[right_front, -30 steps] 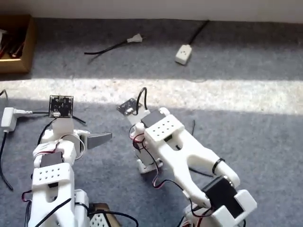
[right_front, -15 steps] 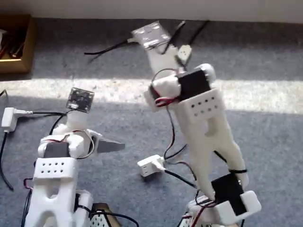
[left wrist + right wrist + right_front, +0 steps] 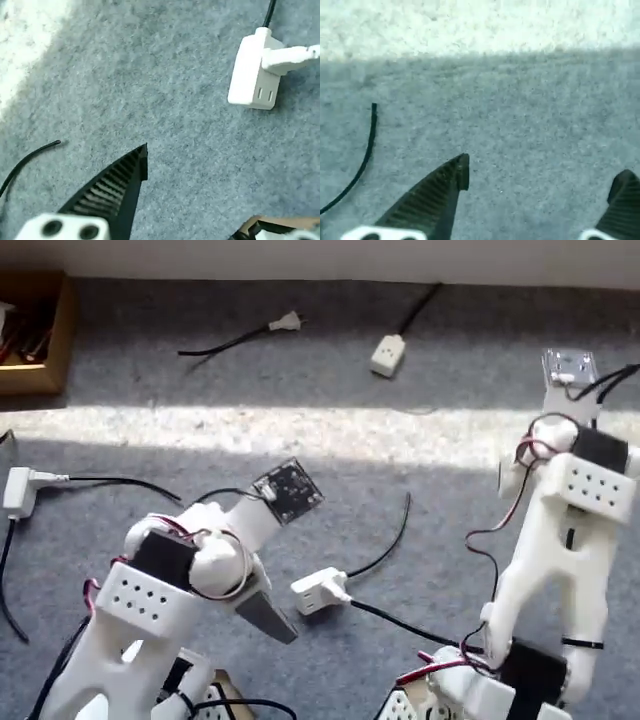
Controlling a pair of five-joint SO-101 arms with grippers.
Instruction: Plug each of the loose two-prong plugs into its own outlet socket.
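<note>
A white outlet block [image 3: 318, 592] lies on the grey carpet between the arms, with a white corded piece against its side and two slots showing [image 3: 251, 75]. Its thin black cable [image 3: 390, 540] ends loose. My left gripper [image 3: 200, 200] hovers open just beside it, dark finger [image 3: 266, 615] pointing at it. A loose two-prong plug [image 3: 287, 322] and another white socket [image 3: 387, 355] lie far back. A third white plug piece [image 3: 17, 490] lies at the left edge. My right arm [image 3: 575, 490] stretches along the right side; its gripper [image 3: 540, 185] is open over bare carpet.
A brown box [image 3: 40, 335] stands at the back left corner. A bright sunlit band [image 3: 300, 430] crosses the carpet. A black cable [image 3: 400, 625] runs from the central block toward the right arm's base. A cable end [image 3: 367, 145] lies near the right gripper.
The right arm swung from the centre out to the far back, then over to the right, uncovering the white block. The left arm turned right toward that block.
</note>
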